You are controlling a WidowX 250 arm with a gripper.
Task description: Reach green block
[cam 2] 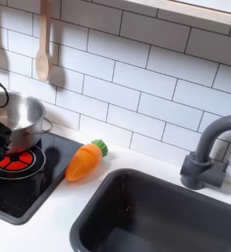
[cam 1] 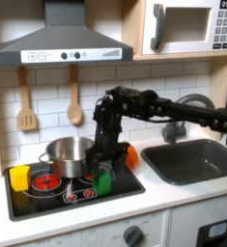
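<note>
Though the gripper [cam 1: 100, 170] is blurred and its opening cannot be told, the green block [cam 1: 103, 181], seen just below it, is probably light, rigid, and best pinched across its flat sides.

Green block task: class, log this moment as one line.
gripper: down at green block, jaw state unclear | steel pot: on stove behind | yellow block: stove's left edge, first exterior view

green block [cam 1: 103, 180]: bright green
yellow block [cam 1: 20, 177]: yellow
pot [cam 1: 69, 154]: shiny steel grey
toy carrot [cam 2: 85, 160]: orange with a green top
stove top [cam 1: 47, 198]: black, with red burner rings
wall tiles [cam 2: 137, 79]: white, in a brick pattern
sink [cam 2: 156, 217]: dark grey
arm [cam 1: 183, 108]: black
</note>
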